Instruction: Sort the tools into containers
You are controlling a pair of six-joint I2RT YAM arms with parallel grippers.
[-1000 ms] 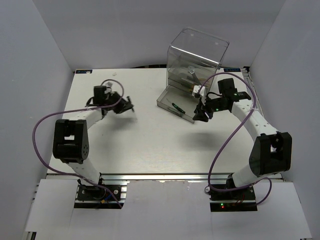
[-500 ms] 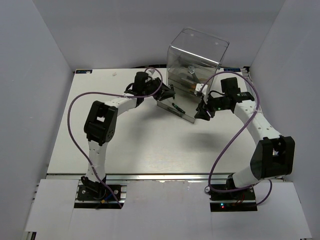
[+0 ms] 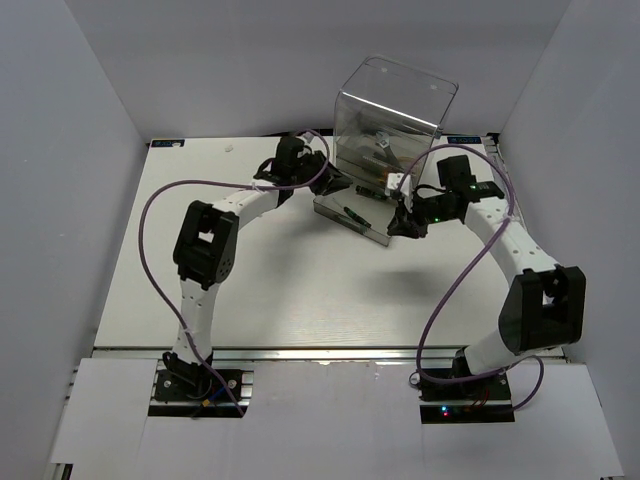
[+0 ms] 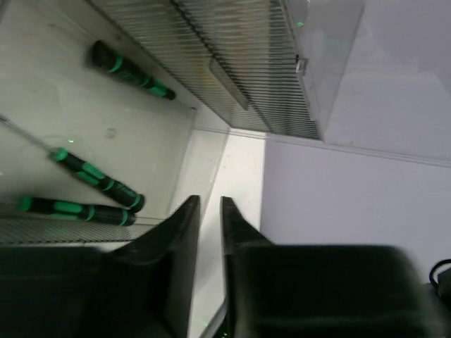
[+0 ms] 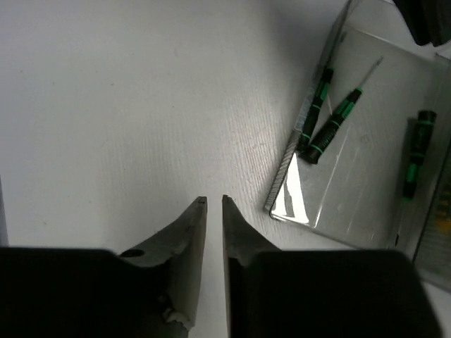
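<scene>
My left gripper (image 4: 210,204) and right gripper (image 5: 213,201) are both pressed nearly together and empty. Screwdrivers (image 5: 331,127) lie in the open drawer (image 5: 366,190), just up-left of the right gripper. I see another tool inside the clear cabinet; only closing seems left.

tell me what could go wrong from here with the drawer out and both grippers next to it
The left gripper sits over the open drawer by the cabinet; a sideways move could shove the cabinet. The right gripper hangs near the drawer's front corner; an off-centre push may jam it crooked. The screwdrivers lie loose inside and could roll.
</scene>
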